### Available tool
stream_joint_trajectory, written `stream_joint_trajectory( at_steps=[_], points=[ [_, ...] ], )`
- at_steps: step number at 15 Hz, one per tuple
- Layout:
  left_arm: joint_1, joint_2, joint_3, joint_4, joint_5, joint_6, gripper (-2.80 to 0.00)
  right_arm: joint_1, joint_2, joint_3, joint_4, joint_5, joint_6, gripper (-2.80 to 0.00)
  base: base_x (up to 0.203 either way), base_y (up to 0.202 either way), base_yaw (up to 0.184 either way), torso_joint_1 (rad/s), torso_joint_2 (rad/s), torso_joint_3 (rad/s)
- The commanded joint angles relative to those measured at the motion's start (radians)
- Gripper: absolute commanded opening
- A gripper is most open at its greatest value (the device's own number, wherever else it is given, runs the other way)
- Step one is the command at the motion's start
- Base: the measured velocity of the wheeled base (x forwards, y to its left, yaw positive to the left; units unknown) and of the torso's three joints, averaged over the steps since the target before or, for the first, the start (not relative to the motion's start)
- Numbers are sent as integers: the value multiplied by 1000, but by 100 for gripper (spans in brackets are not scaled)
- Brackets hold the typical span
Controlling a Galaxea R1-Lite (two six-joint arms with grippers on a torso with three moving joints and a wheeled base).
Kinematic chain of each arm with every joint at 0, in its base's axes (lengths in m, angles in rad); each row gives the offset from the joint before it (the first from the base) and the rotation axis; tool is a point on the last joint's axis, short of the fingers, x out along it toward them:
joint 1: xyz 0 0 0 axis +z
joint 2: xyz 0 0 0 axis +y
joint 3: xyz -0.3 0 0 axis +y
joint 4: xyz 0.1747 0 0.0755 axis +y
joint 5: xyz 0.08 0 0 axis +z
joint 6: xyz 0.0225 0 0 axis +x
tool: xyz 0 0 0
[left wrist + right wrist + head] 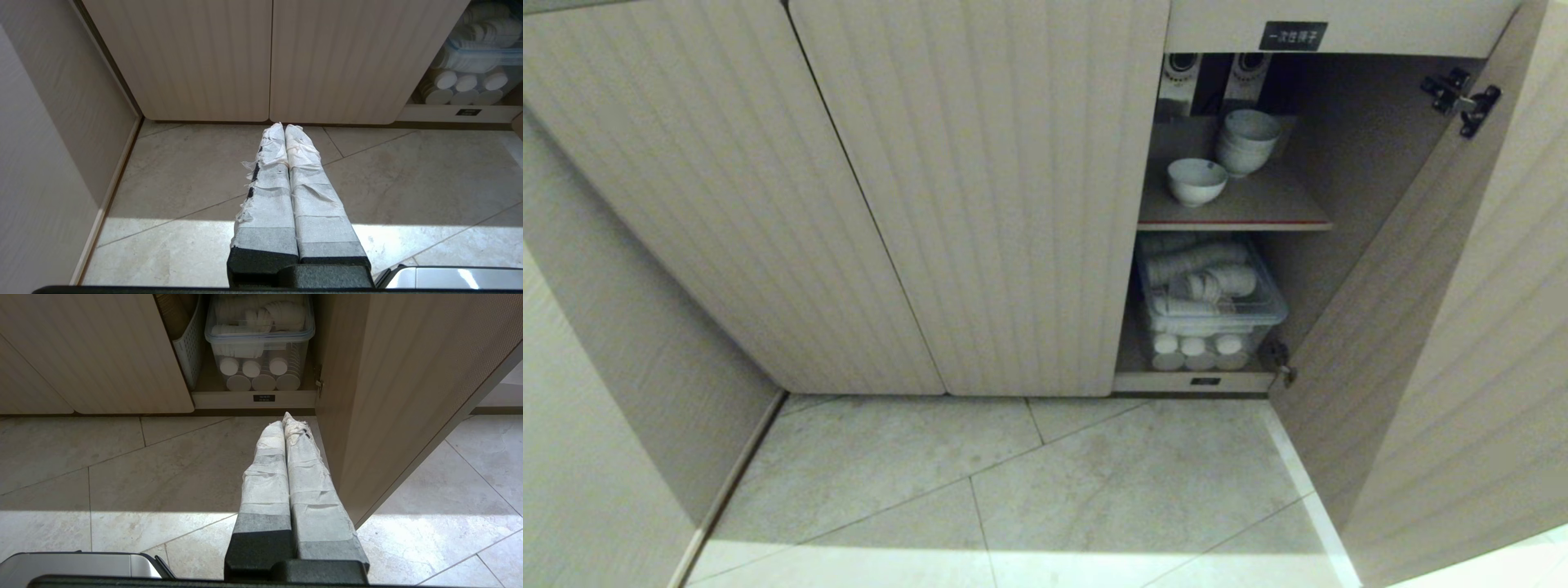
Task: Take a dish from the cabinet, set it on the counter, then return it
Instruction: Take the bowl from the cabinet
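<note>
Dish (1196, 180) sitting alone on cabinet (980, 196) upper shelf, door open. Left gripper (284, 126) and right gripper (284, 418) hanging low over floor, jaws together, empty. Nothing appearing done yet; fetching, setting, returning all remaining.

I see the upper shelf (1258, 214) of the open cabinet (980, 196) carrying one white bowl (1196, 180) at the front and a stack of bowls (1245, 142) behind it. Below, a plastic box (1210, 304) stands on the bottom shelf (1131, 359).

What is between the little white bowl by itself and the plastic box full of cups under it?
Only the shelf the bowl stands on; the plastic box sits beneath it. The head view shows this.
</note>
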State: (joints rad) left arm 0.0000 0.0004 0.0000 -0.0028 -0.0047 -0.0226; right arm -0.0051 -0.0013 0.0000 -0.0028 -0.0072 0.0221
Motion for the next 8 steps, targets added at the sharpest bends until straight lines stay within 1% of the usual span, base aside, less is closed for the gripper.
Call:
stream_joint_trajectory(
  at_steps=[1,8],
  points=[
    [0,0,0,0,0,0,-280,0,1,0,0,0,1,-280,0,0,0,0,0,0],
    [0,0,0,0,0,0,-280,0,1,0,0,0,1,-280,0,0,0,0,0,0]
  ],
)
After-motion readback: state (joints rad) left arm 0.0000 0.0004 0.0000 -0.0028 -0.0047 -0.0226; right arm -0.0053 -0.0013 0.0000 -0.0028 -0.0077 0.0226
